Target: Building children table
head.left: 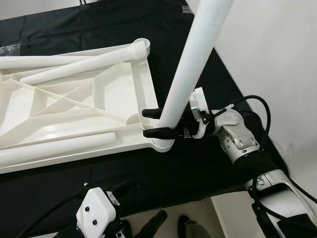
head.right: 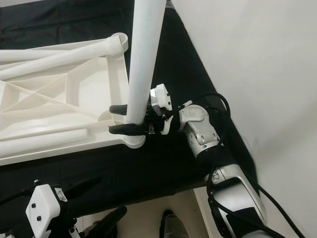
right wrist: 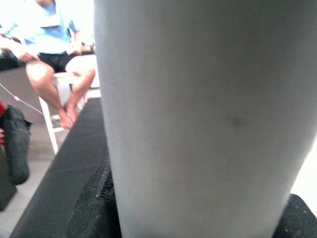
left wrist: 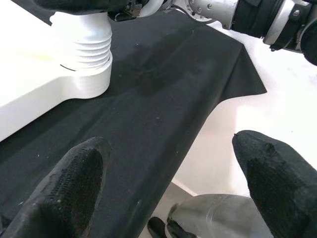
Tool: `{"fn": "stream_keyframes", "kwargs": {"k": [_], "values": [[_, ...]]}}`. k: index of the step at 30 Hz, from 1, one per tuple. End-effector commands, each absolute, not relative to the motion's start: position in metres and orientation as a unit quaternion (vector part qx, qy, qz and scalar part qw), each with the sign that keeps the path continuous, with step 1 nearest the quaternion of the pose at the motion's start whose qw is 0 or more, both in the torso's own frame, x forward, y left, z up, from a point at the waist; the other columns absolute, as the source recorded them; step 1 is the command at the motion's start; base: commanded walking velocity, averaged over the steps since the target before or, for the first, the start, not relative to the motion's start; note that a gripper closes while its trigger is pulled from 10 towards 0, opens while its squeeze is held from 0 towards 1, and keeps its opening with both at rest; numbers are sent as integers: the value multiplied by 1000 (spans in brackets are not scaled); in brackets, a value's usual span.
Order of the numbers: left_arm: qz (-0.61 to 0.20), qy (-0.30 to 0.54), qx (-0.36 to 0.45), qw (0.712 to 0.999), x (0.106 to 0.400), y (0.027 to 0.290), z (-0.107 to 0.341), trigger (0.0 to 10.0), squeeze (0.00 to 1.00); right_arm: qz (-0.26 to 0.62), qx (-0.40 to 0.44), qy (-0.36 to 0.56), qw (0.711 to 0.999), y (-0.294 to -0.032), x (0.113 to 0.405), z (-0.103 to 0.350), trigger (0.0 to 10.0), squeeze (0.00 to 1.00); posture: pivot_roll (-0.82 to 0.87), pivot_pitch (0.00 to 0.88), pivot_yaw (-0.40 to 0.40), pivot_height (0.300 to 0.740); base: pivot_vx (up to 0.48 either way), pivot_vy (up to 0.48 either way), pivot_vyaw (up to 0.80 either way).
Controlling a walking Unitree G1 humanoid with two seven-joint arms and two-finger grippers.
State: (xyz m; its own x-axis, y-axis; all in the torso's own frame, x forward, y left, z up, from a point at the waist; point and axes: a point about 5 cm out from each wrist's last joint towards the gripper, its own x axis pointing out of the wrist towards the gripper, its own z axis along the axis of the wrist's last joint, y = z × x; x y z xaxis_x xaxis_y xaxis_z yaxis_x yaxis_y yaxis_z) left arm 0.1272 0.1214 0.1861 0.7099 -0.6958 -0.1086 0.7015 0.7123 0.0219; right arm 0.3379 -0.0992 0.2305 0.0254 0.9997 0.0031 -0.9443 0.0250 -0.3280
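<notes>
Right gripper (head.left: 151,123) clamps an upright smooth white plastic tube leg (head.left: 190,74) standing in the corner socket of the upturned white ribbed plastic tabletop (head.left: 74,106).

The leg's ridged, threaded foot sits in the rounded socket at the tabletop's 4 o'clock corner, on a matte black cloth (head.left: 198,163). Three loose white tube legs (head.left: 59,144) lie across the ribbed underside. Left gripper (left wrist: 168,173) hovers at 6 o'clock, its textured black fingers (left wrist: 74,183) spread wide over the cloth edge. A seated person (right wrist: 54,44) is behind.

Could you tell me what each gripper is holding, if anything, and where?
The right gripper clamps the upright white table leg near its lower end. The left gripper is open, holding nothing.
</notes>
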Motion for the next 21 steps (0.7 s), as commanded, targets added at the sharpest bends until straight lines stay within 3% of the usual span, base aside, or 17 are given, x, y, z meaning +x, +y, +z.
{"fn": "stream_keyframes", "kwargs": {"k": [1, 9, 12, 17, 19, 20, 21], "values": [[-375, 55, 26, 925, 128, 119, 182, 10000, 0, 647, -157, 34, 745, -111, 336, 171, 10000, 0, 113, 353, -31, 740, 0, 0, 0], [-373, 46, 23, 927, 134, 115, 180, 10000, 0, 606, -162, 53, 777, -112, 333, 171, 10000, 0, 87, 327, -51, 740, 0, 0, 0], [-369, 35, 17, 929, 142, 110, 178, 10000, 0, 533, -140, 86, 830, -114, 326, 163, 10000, 0, 66, 300, -74, 740, 0, 0, 0], [-368, 31, 15, 929, 144, 108, 177, 10000, 0, 493, -106, 93, 859, -109, 317, 158, 10000, 0, 62, 294, -78, 740, 0, 0, 0], [-366, 27, 15, 930, 146, 107, 176, 10000, 0, 417, -61, 86, 903, -97, 306, 154, 10000, 0, 61, 279, -94, 740, 0, 0, 0], [-366, 27, 15, 930, 146, 107, 176, 10000, 0, 417, -61, 86, 903, -97, 306, 154, 10000, 0, 61, 279, -94, 740, 0, 0, 0], [-363, 23, 14, 932, 148, 107, 176, 10000, 0, 305, -14, 84, 948, -83, 289, 149, 10000, 0, 61, 274, -98, 740, 0, 0, 0]]}}
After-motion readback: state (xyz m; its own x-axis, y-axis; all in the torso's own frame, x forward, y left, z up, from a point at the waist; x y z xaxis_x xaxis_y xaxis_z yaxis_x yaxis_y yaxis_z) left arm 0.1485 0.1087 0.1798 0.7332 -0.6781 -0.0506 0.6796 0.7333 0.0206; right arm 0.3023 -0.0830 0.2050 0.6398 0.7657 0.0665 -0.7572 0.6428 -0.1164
